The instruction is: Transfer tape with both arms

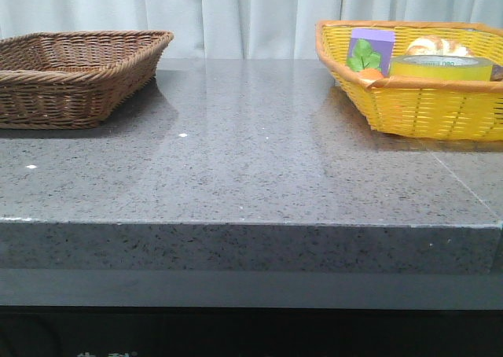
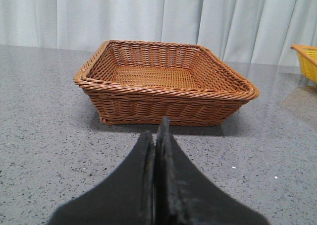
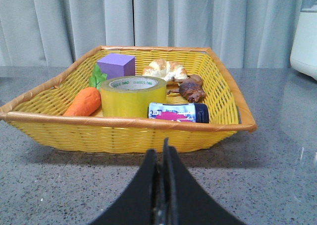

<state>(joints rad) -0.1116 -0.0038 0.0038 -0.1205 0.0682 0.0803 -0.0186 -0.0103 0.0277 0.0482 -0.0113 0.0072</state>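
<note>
The yellow tape roll (image 3: 132,96) with a white core lies flat in the yellow basket (image 3: 124,133). It also shows in the front view (image 1: 442,66), inside the yellow basket (image 1: 424,105) at the back right. My right gripper (image 3: 161,155) is shut and empty, low over the table in front of that basket. My left gripper (image 2: 156,136) is shut and empty, in front of the empty brown wicker basket (image 2: 163,108), which stands at the back left in the front view (image 1: 71,90). Neither arm shows in the front view.
The yellow basket also holds a toy carrot (image 3: 84,101), a purple block (image 3: 116,65), a croissant (image 3: 163,69), a brown lump (image 3: 192,90) and a small can (image 3: 178,112). A white appliance (image 3: 305,34) stands beyond it. Grey stone tabletop (image 1: 251,168); curtain behind.
</note>
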